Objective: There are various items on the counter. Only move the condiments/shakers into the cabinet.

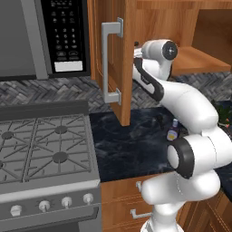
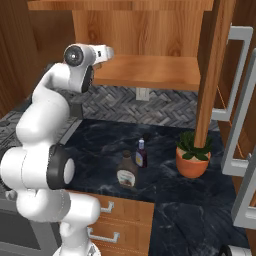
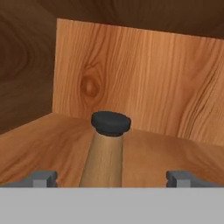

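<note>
We see the gripper [image 3: 112, 178] wide open, its two dark fingertips [image 3: 43, 178] well apart at either side of the wooden shaker [image 3: 105, 153], which stands between them on the cabinet shelf [image 3: 39, 148] with its dark cap up; we judge it released, since neither tip touches it. The shaker leans slightly toward 1 o'clock in the hand view, though that may be the camera's roll and not the shaker's own tilt. It sits toward the front of the shelf, the cabinet's back wall well behind it, likely because the arm reached in only as far as needed. From the right base view the arm [image 2: 47, 115] rises from 7 o'clock, bends up and forward, and the hand [image 2: 97, 53] points level into the open wall cabinet [image 2: 145, 70] at 11 o'clock. The cabinet door [image 1: 111, 59] with its silver bar handle [image 1: 108, 63] stands swung out, leaving the way clear. On the black marbled counter [image 2: 165, 200] the brown syrup bottle [image 2: 127, 171] and the dark-blue bottle [image 2: 141, 153] wait just beside each other near centre, not yet moved; the potted plant [image 2: 192, 155] sits at 3 o'clock of them and should stay. We judge one of three done.
</note>
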Controlling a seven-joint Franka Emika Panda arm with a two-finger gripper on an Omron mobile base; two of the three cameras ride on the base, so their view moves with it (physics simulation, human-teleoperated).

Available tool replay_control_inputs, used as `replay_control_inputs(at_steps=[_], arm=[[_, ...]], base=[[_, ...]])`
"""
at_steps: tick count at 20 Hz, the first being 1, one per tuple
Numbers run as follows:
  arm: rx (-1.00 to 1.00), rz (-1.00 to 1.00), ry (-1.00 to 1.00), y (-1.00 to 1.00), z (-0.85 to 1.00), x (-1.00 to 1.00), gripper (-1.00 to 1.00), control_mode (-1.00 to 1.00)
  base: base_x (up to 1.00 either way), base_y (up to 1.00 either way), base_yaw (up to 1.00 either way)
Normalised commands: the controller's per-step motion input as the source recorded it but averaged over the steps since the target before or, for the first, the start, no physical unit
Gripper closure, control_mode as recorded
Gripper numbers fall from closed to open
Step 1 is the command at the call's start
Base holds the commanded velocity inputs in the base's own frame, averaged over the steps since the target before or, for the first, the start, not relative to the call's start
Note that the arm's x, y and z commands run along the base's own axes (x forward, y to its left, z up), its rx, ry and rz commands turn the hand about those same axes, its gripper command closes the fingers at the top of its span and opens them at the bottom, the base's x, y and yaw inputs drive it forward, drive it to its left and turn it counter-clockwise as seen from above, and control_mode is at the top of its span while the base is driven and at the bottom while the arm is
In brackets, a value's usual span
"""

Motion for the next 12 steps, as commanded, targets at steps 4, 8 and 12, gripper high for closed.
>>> replay_control_inputs(at_steps=[4,8,12], arm=[[0.02,-0.19,0.04,-0.25,-0.05,-1.00,-1.00,-1.00],[0.00,-0.21,0.21,-0.29,-0.44,-1.00,-1.00,-1.00],[0.00,-0.20,0.35,-0.37,-0.61,-1.00,-1.00,-1.00]], base=[[0.00,0.00,0.00],[0.00,0.00,0.00],[0.00,0.00,0.00]])
